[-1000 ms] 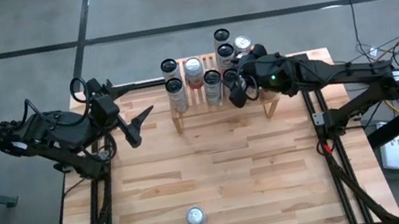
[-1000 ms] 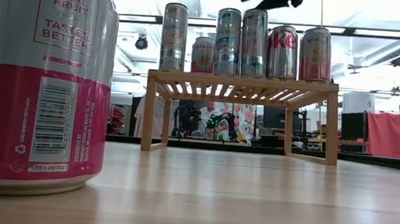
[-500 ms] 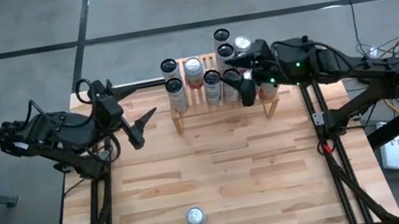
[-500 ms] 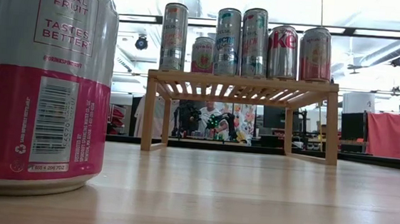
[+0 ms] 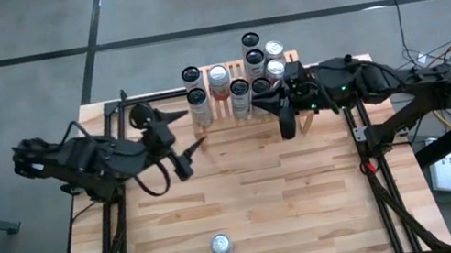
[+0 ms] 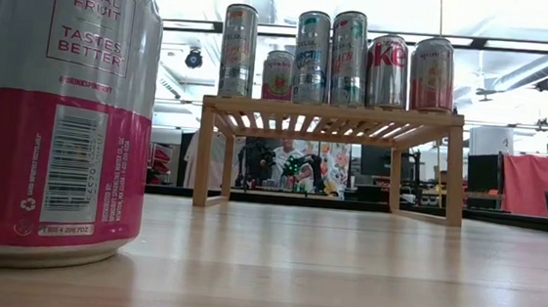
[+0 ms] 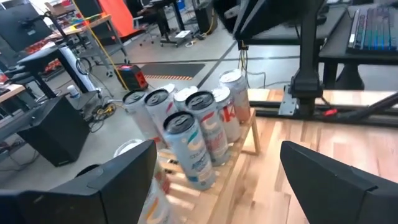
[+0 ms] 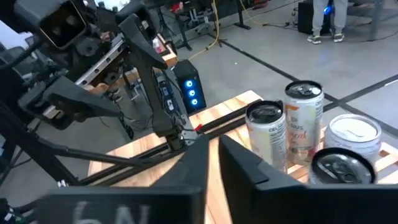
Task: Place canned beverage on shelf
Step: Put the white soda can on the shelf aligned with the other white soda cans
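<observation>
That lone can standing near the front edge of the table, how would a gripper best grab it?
Probably from straight above, fingers closing across the round side wall just under the rim. The can stands upright and alone on the table, so nothing blocks a descent; the open left gripper is nearer.

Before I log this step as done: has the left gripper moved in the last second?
Yes. In the high view the left gripper has swung inward, toward the middle of the table and closer to the shelf's left front leg, open.
</observation>
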### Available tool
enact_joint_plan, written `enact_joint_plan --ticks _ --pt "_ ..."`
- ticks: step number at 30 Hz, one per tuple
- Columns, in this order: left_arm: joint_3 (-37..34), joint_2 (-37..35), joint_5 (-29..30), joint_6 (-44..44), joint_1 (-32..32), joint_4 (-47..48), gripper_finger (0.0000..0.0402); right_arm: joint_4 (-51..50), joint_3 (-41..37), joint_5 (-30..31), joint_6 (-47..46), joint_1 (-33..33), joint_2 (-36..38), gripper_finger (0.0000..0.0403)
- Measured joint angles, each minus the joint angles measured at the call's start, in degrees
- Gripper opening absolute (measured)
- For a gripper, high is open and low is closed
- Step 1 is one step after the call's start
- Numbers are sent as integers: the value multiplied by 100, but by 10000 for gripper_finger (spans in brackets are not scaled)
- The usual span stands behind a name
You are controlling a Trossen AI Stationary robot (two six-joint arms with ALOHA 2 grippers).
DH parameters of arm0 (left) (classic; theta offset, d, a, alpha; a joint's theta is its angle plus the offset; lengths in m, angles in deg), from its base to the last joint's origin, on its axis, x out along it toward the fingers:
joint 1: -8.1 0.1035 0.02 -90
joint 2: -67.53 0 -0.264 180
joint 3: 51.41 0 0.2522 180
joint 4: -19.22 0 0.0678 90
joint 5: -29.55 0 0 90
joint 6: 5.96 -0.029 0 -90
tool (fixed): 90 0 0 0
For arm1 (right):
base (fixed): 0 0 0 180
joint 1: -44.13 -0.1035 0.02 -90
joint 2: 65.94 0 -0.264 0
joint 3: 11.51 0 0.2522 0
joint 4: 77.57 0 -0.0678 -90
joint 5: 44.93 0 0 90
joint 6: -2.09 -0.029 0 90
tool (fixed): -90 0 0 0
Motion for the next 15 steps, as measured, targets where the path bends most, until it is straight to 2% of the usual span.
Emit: enact_joint_plan --ticks 3,8,15 --pt "0 197 -80 -24 0 -324 328 -21 0 -2 0 -24 -94 13" --pt "0 374 -774 -334 -8 -882 320 -27 -2 -11 -150 -18 -288 13" --pt "-2 138 -744 -472 -63 -851 298 -108 321 -167 -71 73 -751 13"
